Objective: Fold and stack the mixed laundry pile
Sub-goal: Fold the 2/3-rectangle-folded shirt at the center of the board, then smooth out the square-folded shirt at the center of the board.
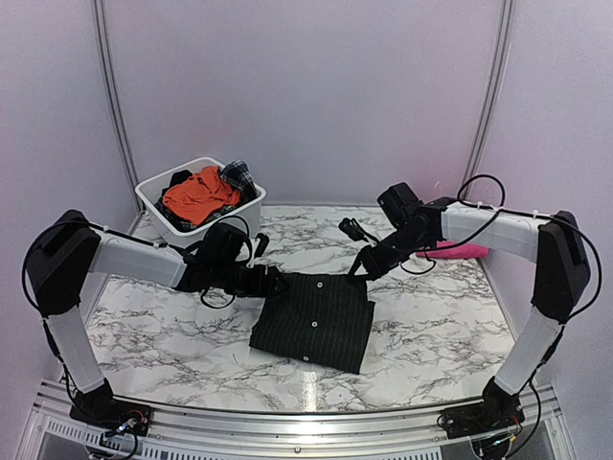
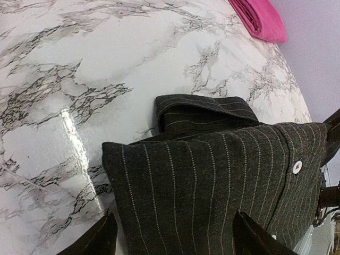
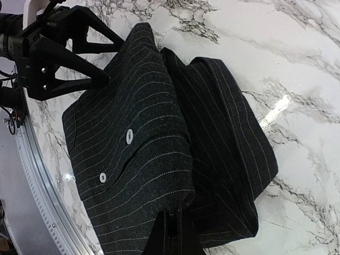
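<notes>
The right jaws are pressed together, pinching the far right corner of the black pinstriped shirt [image 3: 159, 149]; its cloth gathers into them at the bottom of the right wrist view. The left jaws stand spread wide, one on each side of the shirt's left edge, gripping nothing; whether they brush the cloth I cannot tell. The shirt lies folded into a rough rectangle in the middle of the marble-patterned tabletop [image 1: 144, 326]; its white buttons [image 3: 129, 136] face up, and a folded flap [image 2: 202, 109] shows at one end. The right arm [image 1: 498, 230] reaches in from the right; just behind it a folded magenta-pink cloth [image 1: 455, 251] lies on the tabletop's far right side. The left arm [image 1: 134, 259] reaches in low from the left. Behind it, at the far left corner, stands a white plastic tub [image 1: 163, 175]; an orange garment [image 1: 198, 195] lies in it, with a small dark plaid piece [image 1: 238, 174] at the tub's far right side.
</notes>
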Action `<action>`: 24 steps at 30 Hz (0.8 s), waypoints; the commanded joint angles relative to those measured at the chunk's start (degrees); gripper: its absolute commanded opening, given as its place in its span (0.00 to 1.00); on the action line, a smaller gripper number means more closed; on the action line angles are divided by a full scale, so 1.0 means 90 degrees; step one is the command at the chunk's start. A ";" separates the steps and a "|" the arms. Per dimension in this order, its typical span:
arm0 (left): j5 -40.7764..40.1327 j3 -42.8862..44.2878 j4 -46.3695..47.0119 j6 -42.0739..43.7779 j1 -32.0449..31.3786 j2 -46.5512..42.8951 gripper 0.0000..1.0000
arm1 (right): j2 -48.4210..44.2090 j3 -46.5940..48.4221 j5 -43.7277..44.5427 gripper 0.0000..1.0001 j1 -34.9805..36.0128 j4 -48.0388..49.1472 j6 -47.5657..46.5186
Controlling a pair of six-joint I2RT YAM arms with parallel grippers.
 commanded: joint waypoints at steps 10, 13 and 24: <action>0.0837 0.0243 0.0945 -0.0108 0.0022 -0.0006 0.00 | -0.0489 -0.0166 0.0209 0.00 -0.0022 -0.0113 0.0293; 0.0803 0.0193 0.0945 -0.0058 0.0010 -0.0281 0.00 | -0.0842 -0.0364 0.0451 0.00 -0.0072 -0.0272 0.0461; 0.0687 0.0841 0.0755 -0.0177 0.0009 0.0634 0.35 | -0.0150 -0.1676 0.1573 0.00 -0.0900 0.0216 0.0927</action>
